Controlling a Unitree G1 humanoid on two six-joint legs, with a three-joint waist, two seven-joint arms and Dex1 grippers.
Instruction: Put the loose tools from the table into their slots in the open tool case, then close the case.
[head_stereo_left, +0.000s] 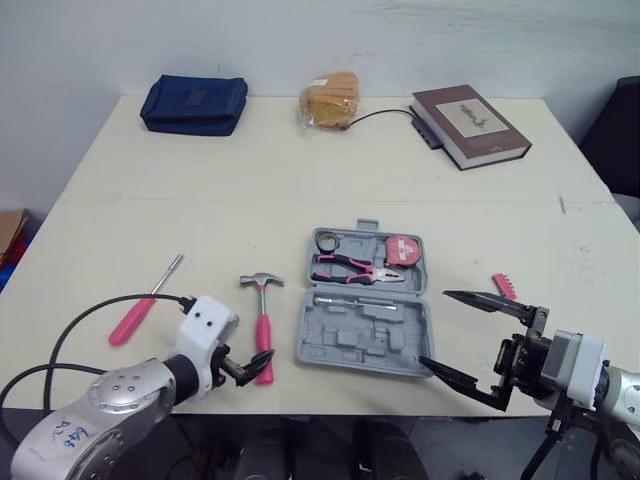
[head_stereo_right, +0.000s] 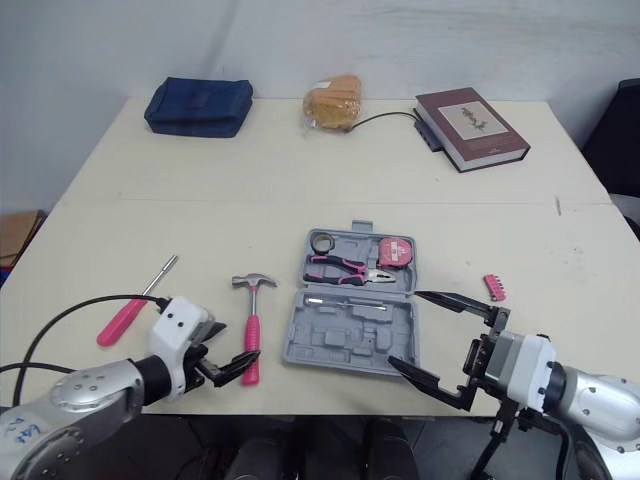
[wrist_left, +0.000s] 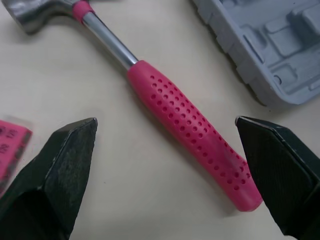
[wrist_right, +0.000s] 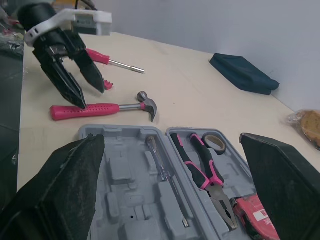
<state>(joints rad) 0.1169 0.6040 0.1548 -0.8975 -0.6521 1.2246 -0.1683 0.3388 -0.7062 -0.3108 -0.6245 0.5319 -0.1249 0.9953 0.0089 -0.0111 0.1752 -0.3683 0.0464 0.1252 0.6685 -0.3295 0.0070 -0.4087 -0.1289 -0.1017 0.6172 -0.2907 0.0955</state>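
Note:
The grey tool case (head_stereo_left: 340, 335) lies open near the table's front edge. It holds pliers (head_stereo_left: 355, 268), a pink tape measure (head_stereo_left: 403, 250), a tape roll (head_stereo_left: 327, 241) and a slim metal driver (head_stereo_left: 355, 300). Left of the case lies a pink-handled hammer (head_stereo_left: 263, 322). My left gripper (head_stereo_left: 250, 365) is open, its fingers (wrist_left: 60, 165) either side of the handle's end (wrist_left: 200, 145) without touching it. Farther left is a pink screwdriver (head_stereo_left: 145, 300). A pink bit holder (head_stereo_left: 503, 286) rests right of the case. At the case's right front corner, my right gripper (head_stereo_left: 465, 340) stands wide open and empty.
A blue pouch (head_stereo_left: 194, 103), a bagged bun (head_stereo_left: 330, 100) and a dark red book (head_stereo_left: 470, 125) with a black cable line the far side of the table. A small pink packet (wrist_left: 10, 145) lies by my left gripper. The table's front edge (head_stereo_left: 330, 405) runs just below both grippers.

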